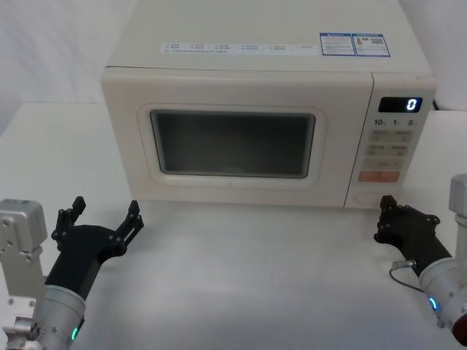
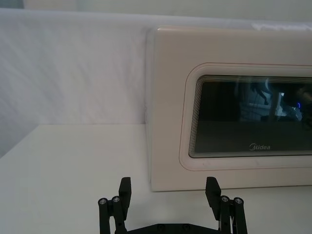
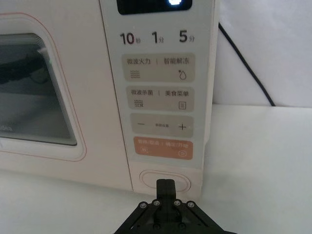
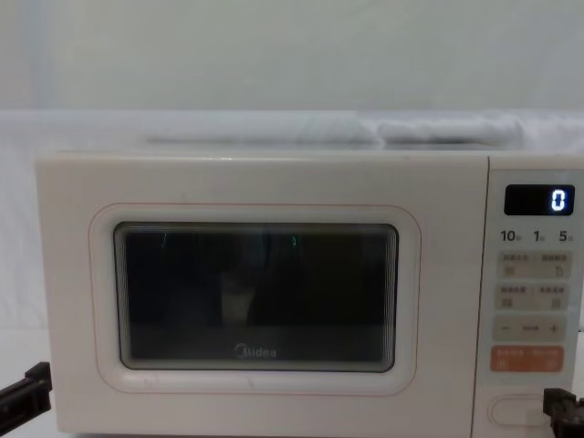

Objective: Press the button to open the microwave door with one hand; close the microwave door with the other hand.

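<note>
Right hand (image 3: 165, 187) clenched, tip at button (image 3: 164, 180); left hand (image 1: 102, 217) spread wide, holding nothing; one microwave door (image 1: 237, 134), closed.

head view looks down on the microwave (image 1: 266, 109) from above its front; chest view faces its door (image 4: 255, 297) squarely, close. left wrist view sees the door's left edge, right wrist view the button (image 3: 165, 179), nearest.

Lab/test setup, lone microwave (image 1: 241, 109) on bare white table (image 1: 255, 277), white cloth backdrop (image 2: 73, 73), no kitchen fittings
</note>
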Robot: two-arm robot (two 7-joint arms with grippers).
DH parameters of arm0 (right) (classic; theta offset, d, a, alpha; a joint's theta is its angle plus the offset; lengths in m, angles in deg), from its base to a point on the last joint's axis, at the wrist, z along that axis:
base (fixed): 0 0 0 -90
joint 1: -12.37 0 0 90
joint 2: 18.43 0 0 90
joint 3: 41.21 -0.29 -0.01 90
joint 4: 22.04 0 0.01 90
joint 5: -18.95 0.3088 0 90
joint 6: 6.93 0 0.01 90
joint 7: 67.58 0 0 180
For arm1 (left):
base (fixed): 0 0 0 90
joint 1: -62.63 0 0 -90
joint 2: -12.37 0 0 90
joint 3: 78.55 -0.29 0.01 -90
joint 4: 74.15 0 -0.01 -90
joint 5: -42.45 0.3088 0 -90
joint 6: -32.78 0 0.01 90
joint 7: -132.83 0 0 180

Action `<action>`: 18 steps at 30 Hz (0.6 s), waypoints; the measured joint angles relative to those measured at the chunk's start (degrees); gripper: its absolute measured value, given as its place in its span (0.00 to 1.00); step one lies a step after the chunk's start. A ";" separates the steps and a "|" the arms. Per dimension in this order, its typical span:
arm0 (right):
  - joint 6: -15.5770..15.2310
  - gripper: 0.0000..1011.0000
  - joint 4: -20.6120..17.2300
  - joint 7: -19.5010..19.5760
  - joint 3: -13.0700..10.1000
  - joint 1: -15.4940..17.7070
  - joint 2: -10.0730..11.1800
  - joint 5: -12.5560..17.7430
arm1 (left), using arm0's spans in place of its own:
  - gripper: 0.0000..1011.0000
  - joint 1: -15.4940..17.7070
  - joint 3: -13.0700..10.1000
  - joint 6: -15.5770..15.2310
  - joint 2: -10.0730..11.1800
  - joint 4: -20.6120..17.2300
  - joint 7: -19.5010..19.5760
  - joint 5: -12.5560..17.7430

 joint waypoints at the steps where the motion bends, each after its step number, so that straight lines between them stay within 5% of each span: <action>1: -0.48 0.00 0.30 -0.10 0.00 -0.29 0.03 0.14 | 0.99 0.00 0.00 0.00 0.00 0.00 0.00 0.00; 18: -3.68 0.00 1.37 -0.56 1.29 -2.19 0.55 0.39 | 0.99 0.00 0.00 0.00 0.00 0.00 0.00 0.00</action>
